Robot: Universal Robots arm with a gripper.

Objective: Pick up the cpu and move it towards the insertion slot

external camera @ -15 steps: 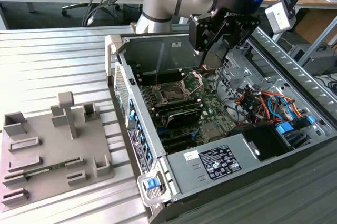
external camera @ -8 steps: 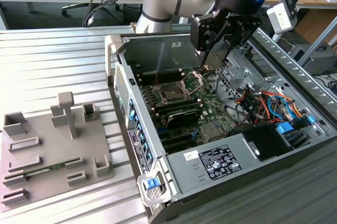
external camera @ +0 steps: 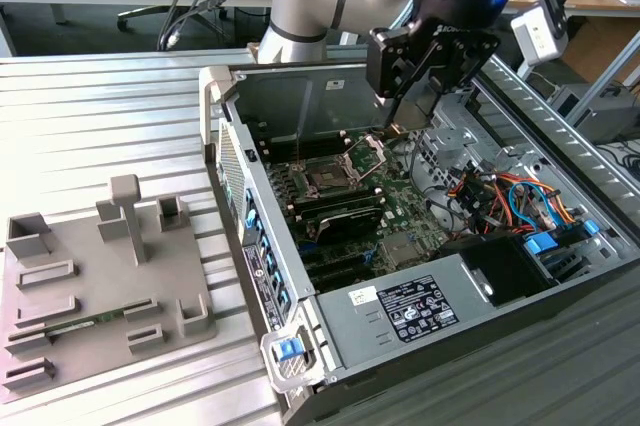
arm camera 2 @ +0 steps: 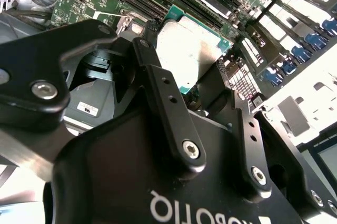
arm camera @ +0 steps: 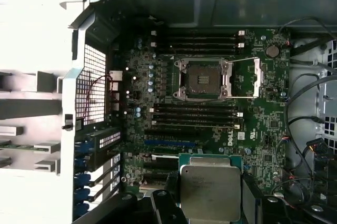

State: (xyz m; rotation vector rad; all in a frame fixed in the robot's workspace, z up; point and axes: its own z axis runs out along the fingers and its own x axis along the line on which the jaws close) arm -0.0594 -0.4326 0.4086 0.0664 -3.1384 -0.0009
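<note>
Silvery metal top, thin green rim: cpu (arm camera: 210, 191), square and flat, carried in the air above the motherboard (arm camera: 253, 129) inside the open case (external camera: 300, 366).

Hold: gripper (arm camera 2: 181, 58) clamped on the cpu, one black finger (arm camera 2: 158, 84) along one edge and the other against the opposite edge, as the second wrist view shows. Chip sits level between them, metal face toward the wrist.

Slot (arm camera: 202, 78): square dark socket with silver frame swung open and wire lever raised, ringed by green board. In the exterior view it lies just below and to that view's left of the gripper (external camera: 405, 126). In the first wrist view the cpu and slot are apart, with a bank of long black memory slots (arm camera: 195, 116) between them.

Step in hand, as judged: pick-up done, transfer toward the slot under way and not finished; the chip is not yet over the socket.

Requirement of the remaining travel, as judged: a short sideways carry with the chip kept flat and square to the socket, clear of the raised frame and lever.

Surroundings: cable bundle (external camera: 500, 191) on the exterior view's right of the board; grey fixture tray (external camera: 100, 276) on the ribbed table (external camera: 100, 106), well apart at that view's left.
</note>
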